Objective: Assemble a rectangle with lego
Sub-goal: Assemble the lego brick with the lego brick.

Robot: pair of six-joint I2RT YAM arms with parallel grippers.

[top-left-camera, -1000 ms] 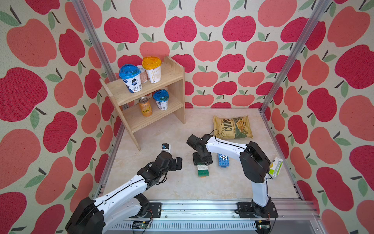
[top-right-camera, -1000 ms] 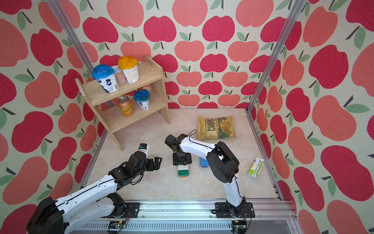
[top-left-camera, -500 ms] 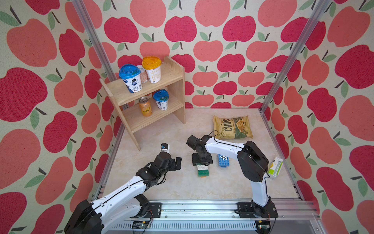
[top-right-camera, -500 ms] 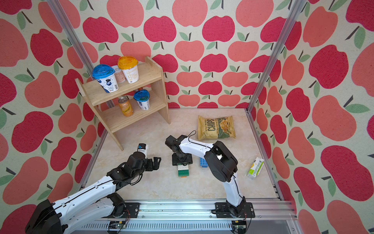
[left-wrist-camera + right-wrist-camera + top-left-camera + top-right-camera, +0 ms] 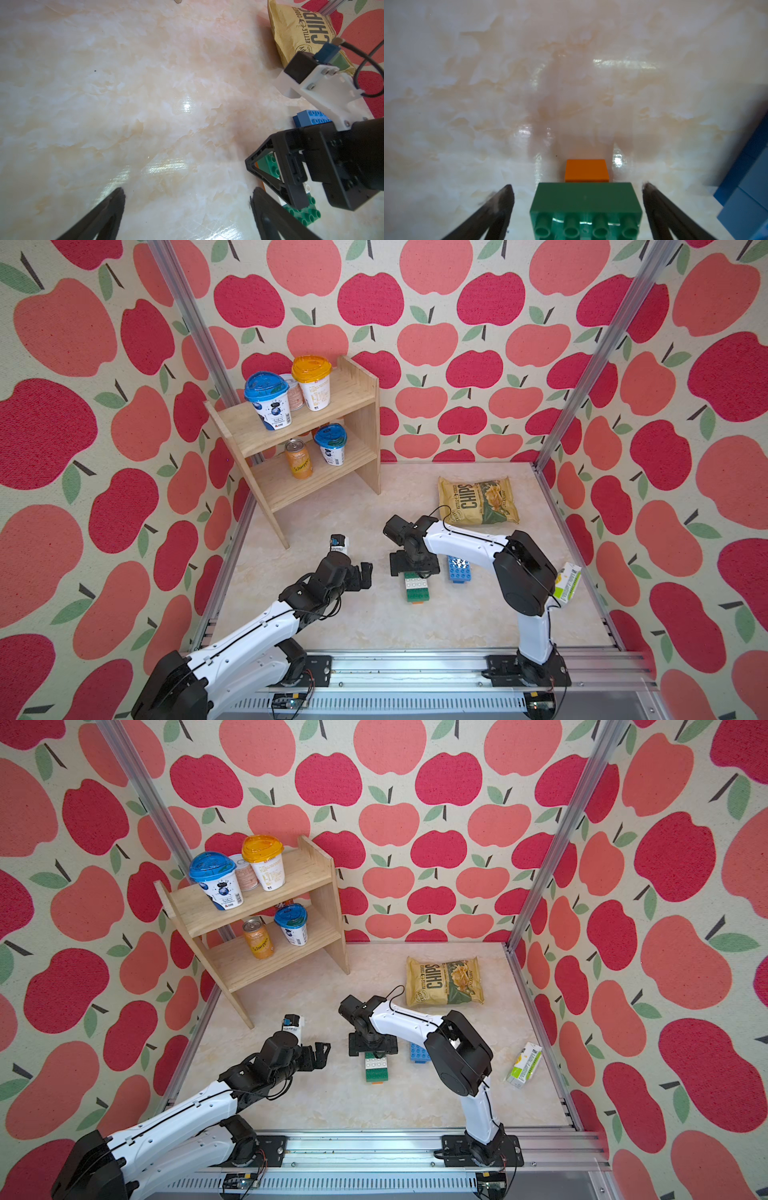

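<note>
The lego lies mid-floor in both top views: a flat stack of green studded bricks (image 5: 419, 595) with a white brick (image 5: 412, 583) on top and an orange brick (image 5: 586, 170) showing under the end nearest the rail. Blue studded bricks (image 5: 459, 569) sit just beside the stack, apart from it. All of it rests on the pale marble-patterned floor (image 5: 332, 510).

The two-tier wooden shelf (image 5: 361, 435) stands at the back left. The tan foil chips bag (image 5: 478, 502) lies flat behind the lego and reads "KETTLE COOKED CHIPS".

The right gripper (image 5: 414, 571) straddles the far end of the stack. In its wrist view its jaws are spread to either side of a green brick, with a gap on each side. The left gripper (image 5: 352, 558) hovers beside the stack, jaws wide apart and holding nothing.

The shelf carries a large blue-lidded paper cup (image 5: 268, 400), an orange-lidded cup (image 5: 312, 383), a smaller blue-lidded cup (image 5: 331, 443) and an orange drink can (image 5: 298, 458) with script that looks like "Schweppes". The cups' print is too small to read. A green-and-white carton (image 5: 567, 580) lies by the right wall.

Compared with a second ago, the right gripper's jaws stand wider. The bricks and the left arm lie as before.
</note>
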